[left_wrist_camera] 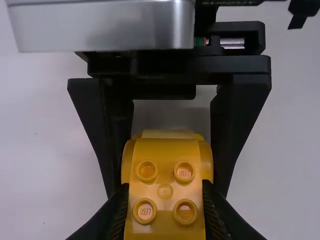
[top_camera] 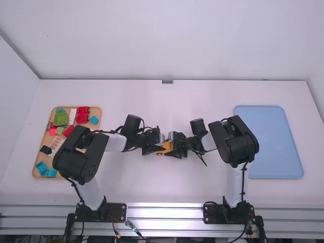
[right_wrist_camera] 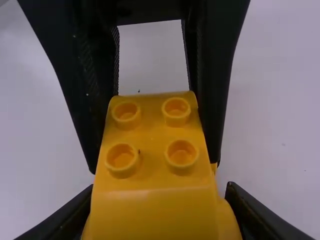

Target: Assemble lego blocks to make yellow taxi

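Over the table [top_camera: 167, 187], the left claw [left_wrist_camera: 165, 202] and right claw [right_wrist_camera: 160, 197] each pinch the taxi [top_camera: 166, 147] from opposite ends, fingers parted just its width, presumably so one steadies while the other presses.

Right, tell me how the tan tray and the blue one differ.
The tan tray is a warm light brown, the blue tray a pale blue. The tan tray lies at the table's left side, the blue tray at its right. The tan tray holds coloured blocks; the blue tray shows a smooth, plain surface. Both lie flat, have rounded corners and are partly hidden by an arm.
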You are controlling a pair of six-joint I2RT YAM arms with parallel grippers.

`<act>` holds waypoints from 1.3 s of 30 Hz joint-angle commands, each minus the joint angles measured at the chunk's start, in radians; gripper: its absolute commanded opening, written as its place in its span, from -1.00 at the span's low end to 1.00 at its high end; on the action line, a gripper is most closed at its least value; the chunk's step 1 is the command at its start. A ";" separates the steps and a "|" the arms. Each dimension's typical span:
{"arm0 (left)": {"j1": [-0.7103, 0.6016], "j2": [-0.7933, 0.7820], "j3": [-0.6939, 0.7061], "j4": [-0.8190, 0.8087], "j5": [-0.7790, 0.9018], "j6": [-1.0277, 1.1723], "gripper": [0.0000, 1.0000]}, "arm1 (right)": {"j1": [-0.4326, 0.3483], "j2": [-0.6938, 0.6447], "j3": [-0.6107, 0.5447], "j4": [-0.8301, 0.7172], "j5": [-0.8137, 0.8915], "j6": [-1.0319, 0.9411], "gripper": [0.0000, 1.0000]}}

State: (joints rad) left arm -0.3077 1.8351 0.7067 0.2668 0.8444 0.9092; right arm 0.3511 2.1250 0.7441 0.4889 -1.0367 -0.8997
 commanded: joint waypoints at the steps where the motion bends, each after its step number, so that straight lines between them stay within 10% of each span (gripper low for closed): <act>1: -0.033 0.054 -0.043 -0.026 -0.206 -0.025 -0.44 | 0.022 0.009 -0.005 -0.003 -0.010 0.014 -0.10; 11: -0.033 0.040 -0.043 -0.023 -0.205 -0.030 -0.11 | 0.022 0.009 -0.005 -0.006 -0.010 0.013 -0.11; 39: -0.021 -0.101 -0.044 -0.057 -0.180 -0.023 0.01 | 0.022 0.009 -0.005 -0.006 -0.010 0.013 -0.12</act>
State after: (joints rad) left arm -0.3431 1.7714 0.6804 0.2150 0.6701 0.8860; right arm 0.3737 2.1250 0.7441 0.4873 -1.0367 -0.8963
